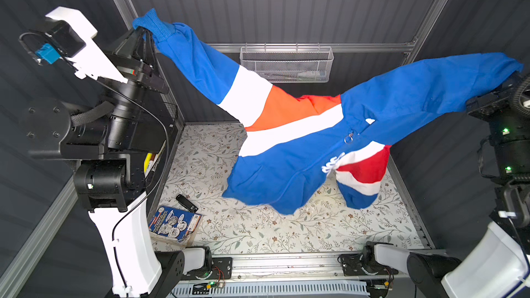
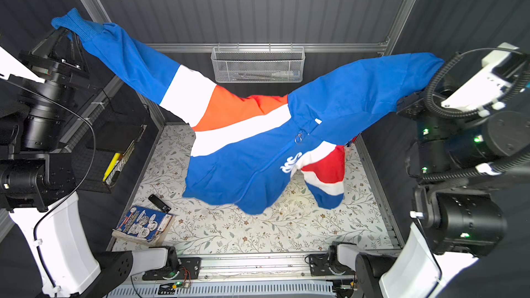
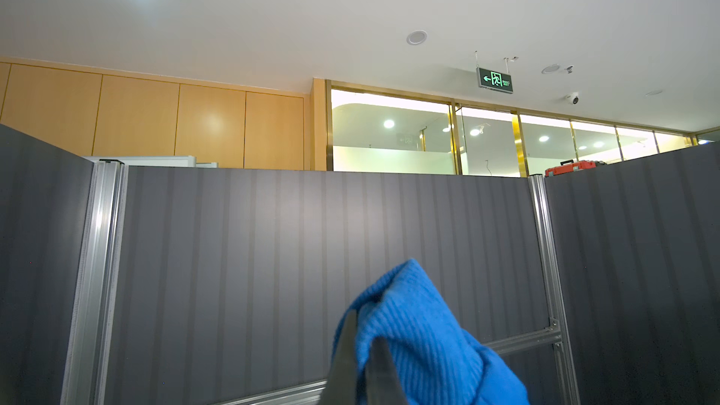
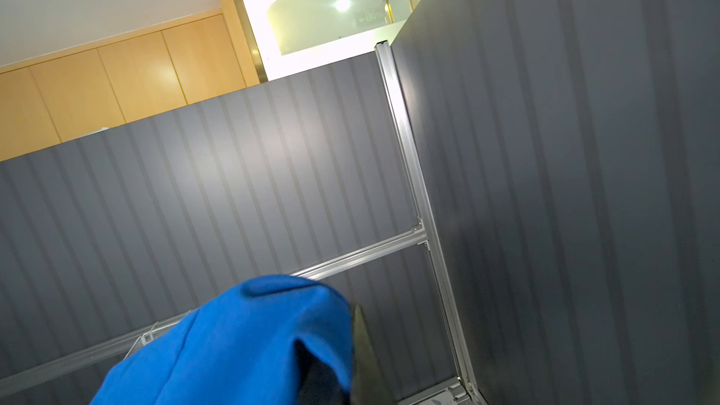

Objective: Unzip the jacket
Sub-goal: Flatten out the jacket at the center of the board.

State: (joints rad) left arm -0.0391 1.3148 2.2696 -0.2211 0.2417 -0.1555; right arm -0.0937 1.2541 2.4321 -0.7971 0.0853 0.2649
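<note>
My left tool (image 3: 364, 329), far left, is pinching the ribbed cuff (image 1: 156, 25) of the jacket (image 1: 286, 173). The jacket hangs stretched in the air above the table (image 1: 258, 233), with its ring pull (image 1: 348, 139) near the middle. At right, my right tool (image 4: 350, 340) is clamped on plain blue cloth.

White script lettering (image 2: 291, 163) crosses the chest of the blue jacket (image 2: 243, 167), just beside its zip. Folds crumple it, so it cannot be read with certainty. High above the jacket's knitted cuff, a green exit sign (image 3: 495, 79) hangs from the ceiling and shows a left arrow and a running figure. A blue booklet (image 1: 175, 223) near the jacket's hem carries print too small to read.
</note>
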